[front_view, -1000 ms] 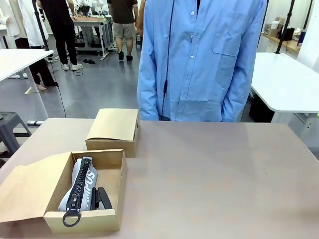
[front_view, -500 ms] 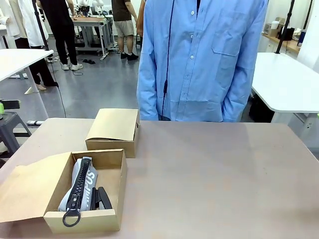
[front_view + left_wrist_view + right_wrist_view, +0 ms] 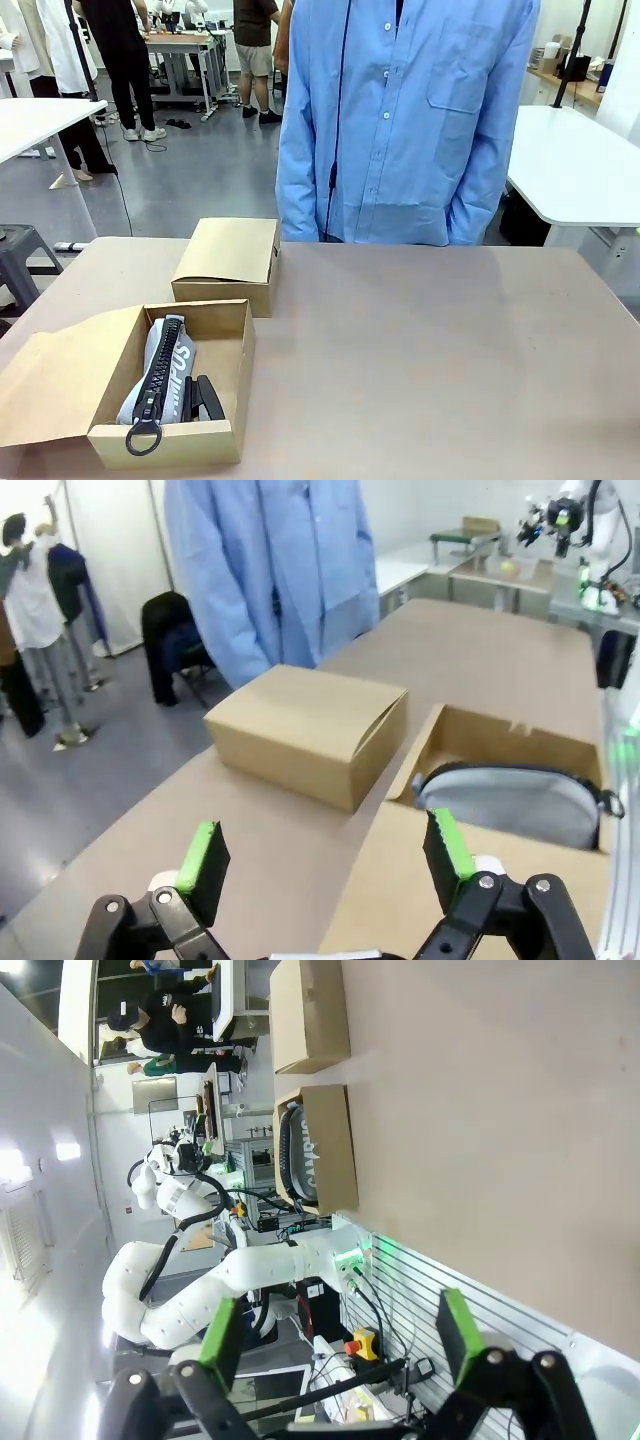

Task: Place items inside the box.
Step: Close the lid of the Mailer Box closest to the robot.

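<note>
An open cardboard box point(image 3: 232, 352) sits at the table's near left, its flap point(image 3: 55, 385) folded out to the left. Inside it lie a grey pencil pouch point(image 3: 183, 360) with a black zip and ring pull point(image 3: 143, 437), and a black stapler point(image 3: 205, 398) beside the pouch. In the left wrist view my left gripper point(image 3: 325, 860) hangs open above the table with nothing between its fingers. The box point(image 3: 500, 752) and pouch point(image 3: 510, 802) lie just past it. My right gripper point(image 3: 340, 1335) is open and empty, well away from the box point(image 3: 335, 1150).
A closed cardboard box point(image 3: 228, 262) stands just behind the open one, also seen as a closed box point(image 3: 310, 725) in the left wrist view. A person in a blue shirt point(image 3: 400, 120) stands at the far edge. The brown table point(image 3: 430, 360) stretches bare to the right.
A black, green-tipped piece showed at the front view's left edge half a second ago and is gone now. The boxes and their contents have not moved.
</note>
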